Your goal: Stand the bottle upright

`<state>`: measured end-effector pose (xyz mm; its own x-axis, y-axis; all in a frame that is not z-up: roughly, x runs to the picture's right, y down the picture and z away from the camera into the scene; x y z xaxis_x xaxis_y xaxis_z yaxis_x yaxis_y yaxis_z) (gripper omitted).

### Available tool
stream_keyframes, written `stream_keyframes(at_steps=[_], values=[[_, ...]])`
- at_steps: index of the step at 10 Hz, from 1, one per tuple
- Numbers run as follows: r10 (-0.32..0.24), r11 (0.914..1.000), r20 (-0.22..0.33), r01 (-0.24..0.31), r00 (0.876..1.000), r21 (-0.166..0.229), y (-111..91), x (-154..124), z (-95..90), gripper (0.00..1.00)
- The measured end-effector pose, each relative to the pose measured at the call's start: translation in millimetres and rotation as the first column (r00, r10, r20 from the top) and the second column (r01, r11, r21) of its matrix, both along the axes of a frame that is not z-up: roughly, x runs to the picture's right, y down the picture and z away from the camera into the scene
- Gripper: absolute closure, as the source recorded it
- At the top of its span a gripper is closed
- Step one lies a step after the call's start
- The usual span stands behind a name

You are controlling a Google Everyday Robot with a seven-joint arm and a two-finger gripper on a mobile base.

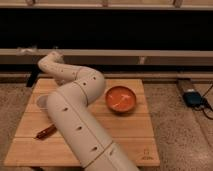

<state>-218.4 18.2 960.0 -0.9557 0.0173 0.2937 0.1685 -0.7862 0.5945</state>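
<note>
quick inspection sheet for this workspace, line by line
surface: wooden table, pale slats
job's things: bottle partly hidden behind the arm
clutter: orange bowl; reddish-brown stick-like item
grippers: gripper over the table, hidden behind the arm, shut; whether it holds anything cannot be told
cables: dark cable by blue device, right of the table
surroundings: dark wall, pale ledge

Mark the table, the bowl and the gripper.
table (133, 133): camera view, bare wooden top.
bowl (120, 98): camera view, inner floor.
gripper (33, 80): camera view, hidden behind the arm.
</note>
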Motion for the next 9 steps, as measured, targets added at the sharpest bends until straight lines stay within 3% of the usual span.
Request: stream_keyframes(at_steps=[7, 9], values=[[0.085, 0.9957, -0.08, -0.087, 0.993, -0.03, 13, 61, -16.5, 0.98], [0.112, 0.9922, -0.099, -0.117, 0.989, -0.042, 18, 83, -20.3, 0.78]])
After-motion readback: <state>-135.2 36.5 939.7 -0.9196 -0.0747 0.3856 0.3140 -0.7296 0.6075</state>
